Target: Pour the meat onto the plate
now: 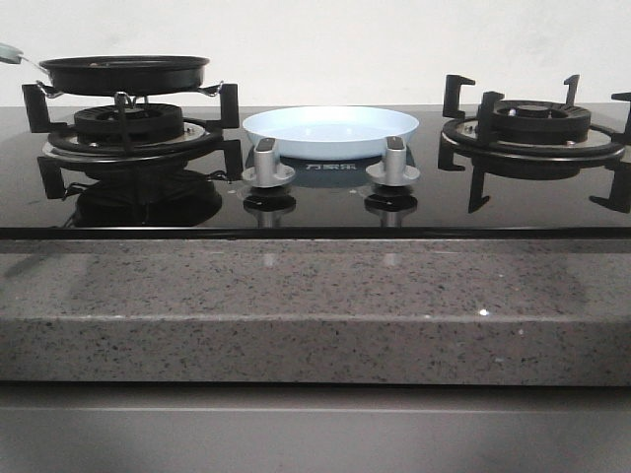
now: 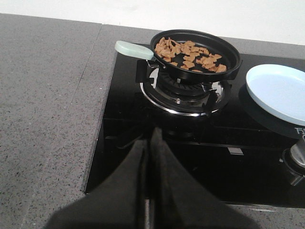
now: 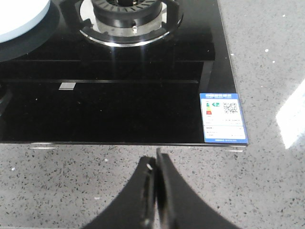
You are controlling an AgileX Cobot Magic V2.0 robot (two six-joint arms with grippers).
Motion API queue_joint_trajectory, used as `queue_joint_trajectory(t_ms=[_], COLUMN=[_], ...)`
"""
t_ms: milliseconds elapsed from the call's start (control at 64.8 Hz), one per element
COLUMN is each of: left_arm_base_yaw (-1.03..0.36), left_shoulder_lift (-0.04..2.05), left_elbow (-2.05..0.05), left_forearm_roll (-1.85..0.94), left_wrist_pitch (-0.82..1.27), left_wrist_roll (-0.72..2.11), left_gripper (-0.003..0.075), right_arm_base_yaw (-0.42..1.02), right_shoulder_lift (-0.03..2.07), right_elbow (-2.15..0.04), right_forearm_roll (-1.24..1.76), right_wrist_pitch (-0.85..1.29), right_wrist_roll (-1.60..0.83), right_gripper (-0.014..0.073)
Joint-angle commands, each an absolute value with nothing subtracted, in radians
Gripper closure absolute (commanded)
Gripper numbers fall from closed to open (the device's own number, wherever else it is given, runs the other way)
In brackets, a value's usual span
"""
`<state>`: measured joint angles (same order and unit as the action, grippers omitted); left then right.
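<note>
Orange-brown meat (image 2: 190,55) is heaped in a black pan (image 2: 195,55) that is set on the left burner (image 2: 183,93). The pale blue plate (image 1: 330,131) is placed beside it, between the two burners. The left pincer (image 2: 148,157) is clenched with nothing in it. The right pincer (image 3: 156,179) is also clenched, over the speckled worktop (image 3: 267,181).
</note>
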<state>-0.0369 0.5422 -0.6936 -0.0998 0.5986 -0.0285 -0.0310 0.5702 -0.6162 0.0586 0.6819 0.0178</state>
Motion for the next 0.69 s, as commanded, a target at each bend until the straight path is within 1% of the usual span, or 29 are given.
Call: queue_joint_trajectory(t_ms=[0,31,46,62,77,123,170,185,232,401,525,679], left_arm_base_yaw=[-0.040,-0.040,-0.040,-0.040,-0.040,-0.040,-0.040,-0.040,-0.040,-0.047,-0.084,-0.144], left_shoulder_lift=[0.561,0.563,0.563,0.565,0.567,0.569,0.571,0.571,0.573,0.573,0.573,0.573], left_elbow=[-0.729,-0.729,-0.729,-0.729,-0.729,-0.729,-0.729,-0.729,-0.729,-0.729,-0.729,-0.729], left_forearm_roll=[-0.099,-0.098,-0.096,-0.096,-0.096,-0.096,-0.096,-0.096,-0.096,-0.096,-0.089,-0.059], left_wrist_pitch=[0.529,0.529,0.529,0.529,0.529,0.529,0.529,0.529,0.529,0.529,0.529,0.529], left_wrist_roll=[-0.028,-0.028,-0.028,-0.028,-0.028,-0.028,-0.028,-0.028,-0.028,-0.028,-0.028,-0.028], left_gripper=[0.0634,0.0586,0.0559,0.0516,0.0471,0.0371,0.0301,0.0274,0.0235,0.0227,0.0227,0.0228], right_arm_base_yaw=[-0.037,-0.036,-0.036,-0.033,-0.030,-0.019,-0.005,0.000,0.021,0.124,0.206,0.263], right_shoulder_lift=[0.583,0.585,0.585,0.585,0.585,0.585,0.585,0.585,0.586,0.627,0.745,0.920], right_elbow=[-0.651,-0.651,-0.651,-0.651,-0.651,-0.651,-0.651,-0.651,-0.651,-0.696,-0.796,-0.925], right_forearm_roll=[0.058,0.060,0.060,0.060,0.060,0.060,0.060,0.060,0.060,0.111,0.168,0.170], right_wrist_pitch=[0.621,0.621,0.621,0.621,0.621,0.622,0.624,0.624,0.625,0.639,0.657,0.667], right_wrist_roll=[0.015,0.015,0.015,0.015,0.015,0.015,0.015,0.015,0.012,-0.035,-0.053,-0.053], right_gripper=[0.0423,0.0359,0.0310,0.0261,0.0230,0.0121,0.0063,0.0055,0.0052,0.0085,0.0099,0.0099])
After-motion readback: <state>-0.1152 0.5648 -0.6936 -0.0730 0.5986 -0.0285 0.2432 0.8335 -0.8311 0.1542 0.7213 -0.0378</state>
